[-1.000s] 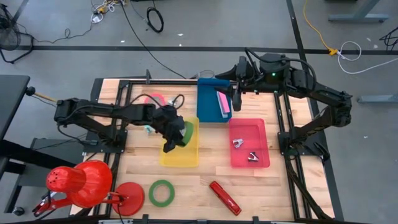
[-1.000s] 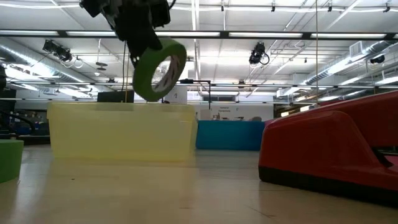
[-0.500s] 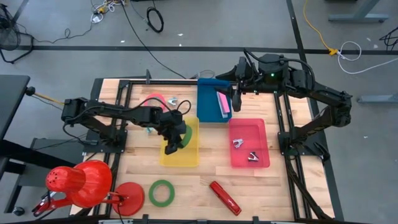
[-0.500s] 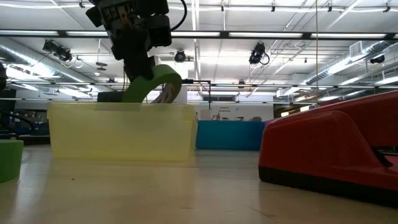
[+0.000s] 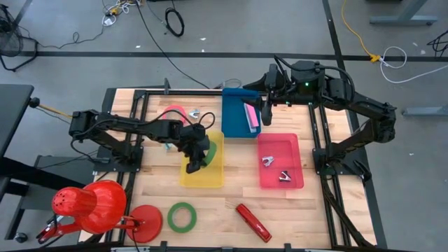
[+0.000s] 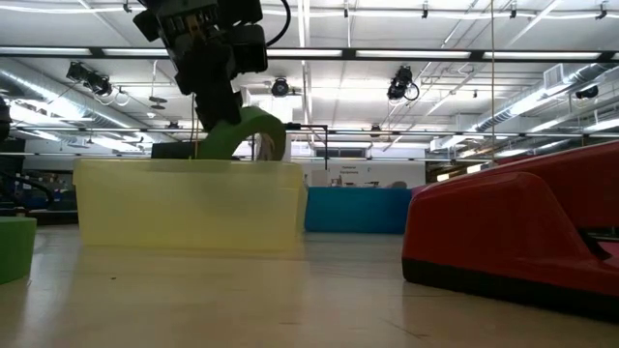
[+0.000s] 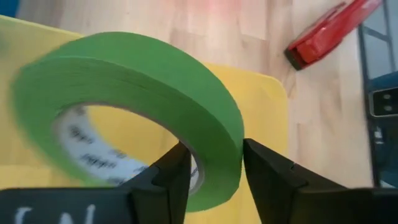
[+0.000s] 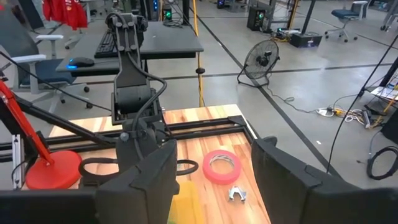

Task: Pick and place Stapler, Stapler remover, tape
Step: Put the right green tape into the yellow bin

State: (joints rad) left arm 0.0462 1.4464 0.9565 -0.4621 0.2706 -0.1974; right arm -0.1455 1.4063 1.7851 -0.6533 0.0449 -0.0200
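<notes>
Since a second ago the left end effector [image 5: 197, 158] has come down, carrying the green tape roll [image 6: 246, 135] from well above the yellow bin [image 5: 218, 176] until the roll's lower part sits behind the bin's wall in the low view. In the left wrist view the roll [image 7: 124, 99] stands on edge between the two dark fingers [image 7: 169, 180], which sit close on either side of its band; whether they press it or have begun to let go cannot be told. There are three tape rolls: this green one, a second green one [image 5: 182, 216] lying flat on the worktop [image 5: 210, 210] near the front, and a pink one [image 5: 174, 112] at the back. There are three bins: yellow, blue [image 5: 234, 120] and red [image 5: 294, 150]. One red stapler [image 5: 253, 222] lies on the worktop in front of the bins, and the red bin holds two small metal staple removers [image 5: 277, 169], with a third [image 8: 236, 193] beside the pink roll. The blue bin holds a pink object [image 5: 250, 116] too small to identify. A red desk lamp [image 5: 89, 207] stands at the front left corner. The right end effector [image 5: 265, 114] hangs over the blue bin with its fingers parted and nothing between them. In the low view the stapler [image 6: 522, 232] is cut off by the frame edge.
</notes>
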